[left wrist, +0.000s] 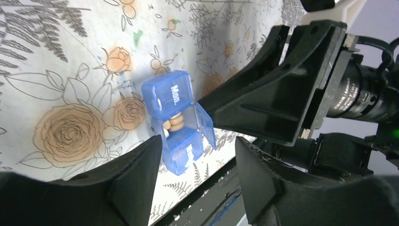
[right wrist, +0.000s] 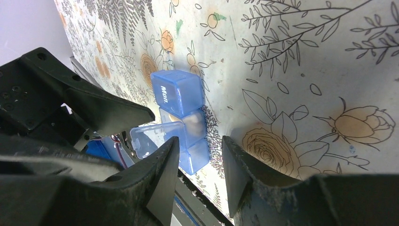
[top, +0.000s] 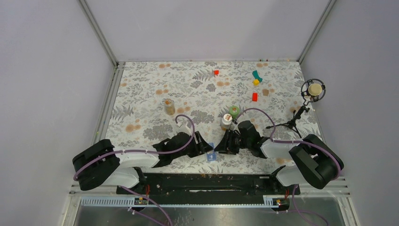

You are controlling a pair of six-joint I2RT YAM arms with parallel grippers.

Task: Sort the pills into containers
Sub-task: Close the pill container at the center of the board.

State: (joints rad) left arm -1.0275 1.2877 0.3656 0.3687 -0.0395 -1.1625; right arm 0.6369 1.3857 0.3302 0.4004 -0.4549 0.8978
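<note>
The blue translucent pill box (top: 211, 153) lies near the table's front edge between my two grippers. In the left wrist view the pill box (left wrist: 171, 101) has its middle compartment open, lid (left wrist: 205, 125) swung aside, with tan pills (left wrist: 175, 121) inside; the "Mon." compartment is shut. My left gripper (left wrist: 197, 157) is open and empty, its left finger beside the box's near end. My right gripper (right wrist: 200, 146) is open and empty, at the box (right wrist: 176, 92) and its raised lid (right wrist: 150, 139). The right gripper's finger (left wrist: 263, 103) reaches the lid.
A clear bottle of tan pills (top: 169, 106) stands mid-left. A green-capped bottle (top: 234, 112) and a white-capped bottle (top: 227, 122) stand behind the right arm. Red blocks (top: 216, 72) (top: 254, 97), a yellow and a teal piece (top: 256, 78) lie far back. A microphone tripod (top: 313, 89) stands right.
</note>
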